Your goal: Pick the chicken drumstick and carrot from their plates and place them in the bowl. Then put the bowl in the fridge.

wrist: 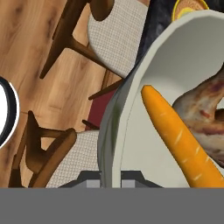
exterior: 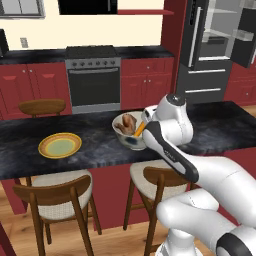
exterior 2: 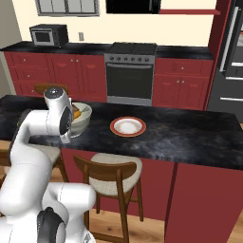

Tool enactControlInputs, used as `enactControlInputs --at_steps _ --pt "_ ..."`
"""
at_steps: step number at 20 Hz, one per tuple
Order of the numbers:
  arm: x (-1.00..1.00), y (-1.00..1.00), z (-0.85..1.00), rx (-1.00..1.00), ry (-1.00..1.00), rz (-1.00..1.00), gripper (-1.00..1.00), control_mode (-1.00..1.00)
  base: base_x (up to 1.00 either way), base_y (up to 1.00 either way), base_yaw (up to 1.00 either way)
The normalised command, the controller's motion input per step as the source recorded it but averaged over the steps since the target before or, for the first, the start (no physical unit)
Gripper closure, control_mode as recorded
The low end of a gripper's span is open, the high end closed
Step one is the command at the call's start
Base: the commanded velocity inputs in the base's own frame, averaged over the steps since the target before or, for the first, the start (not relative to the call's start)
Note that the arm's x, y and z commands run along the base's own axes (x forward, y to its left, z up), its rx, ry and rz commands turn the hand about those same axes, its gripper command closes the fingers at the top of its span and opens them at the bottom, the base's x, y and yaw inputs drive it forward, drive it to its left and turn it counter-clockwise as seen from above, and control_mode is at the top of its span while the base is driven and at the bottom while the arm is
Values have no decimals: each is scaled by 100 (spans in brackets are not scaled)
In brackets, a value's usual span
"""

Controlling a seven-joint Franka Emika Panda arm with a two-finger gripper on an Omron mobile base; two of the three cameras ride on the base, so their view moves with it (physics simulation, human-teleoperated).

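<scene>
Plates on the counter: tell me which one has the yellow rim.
The plate with the pale green centre; the other plate is white with a red-orange rim.

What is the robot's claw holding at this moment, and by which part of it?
The claw is shut on the bowl, pinching its rim wall on the side nearest the stools. The carrot and chicken drumstick lie inside.

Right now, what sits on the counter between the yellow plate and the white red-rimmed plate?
The bowl, holding the chicken drumstick and carrot. The left base view shows the yellow plate on its left; the right base view shows the white plate on its right.
</scene>
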Motion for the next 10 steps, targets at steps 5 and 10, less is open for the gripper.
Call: enactControlInputs --at_steps 5,10 --pt "0 0 0 0 0 0 100 100 0 0 0" --pt "0 0 0 0 0 0 100 100 0 0 0"
